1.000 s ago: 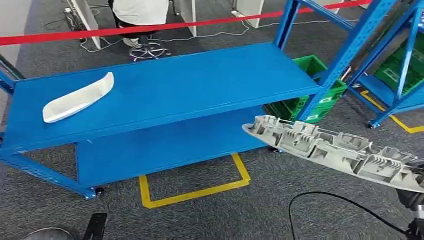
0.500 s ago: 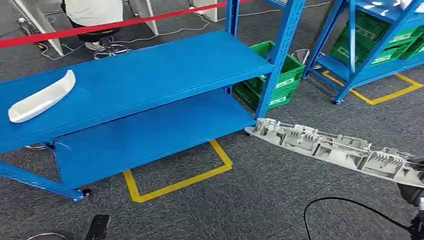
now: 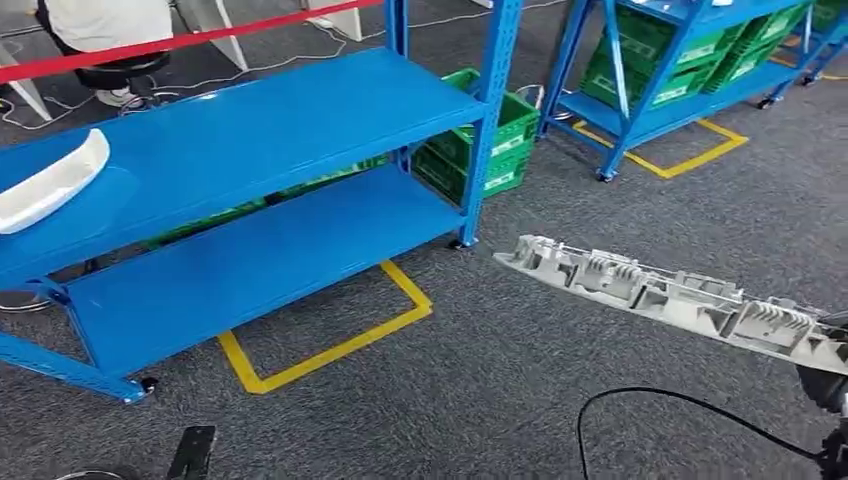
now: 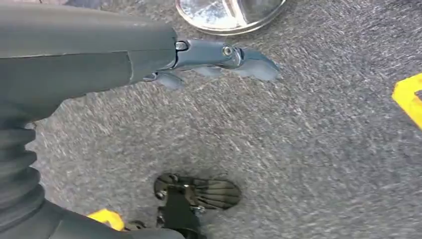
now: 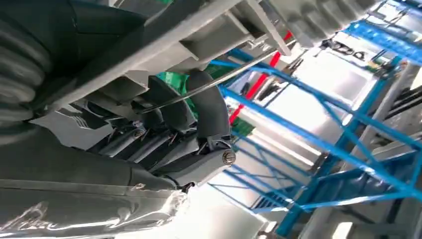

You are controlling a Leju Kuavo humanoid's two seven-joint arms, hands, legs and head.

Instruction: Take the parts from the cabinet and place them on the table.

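Head view: long grey ribbed part hangs in the air over the grey carpet, off to the right of the blue table, one end pointing toward the table's right front post, the other running out at the frame's right edge. A 2nd part, white curved part, lies on the table top near its left end. Table's lower shelf sits under the top; yellow floor tape marks the carpet just in front of it. Green crates stand just beyond the table's right post; more sit on the blue rack further right. Red barrier tape runs behind the table, a person on a stool beyond it. Black cable loops on the carpet below the grey part.

L wrist view: left hand hangs over carpet, fingers straight & apart, holding nothing.

R wrist view: right hand has its fingers curled up around the grey ribbed part, gripping it; blue rack behind.
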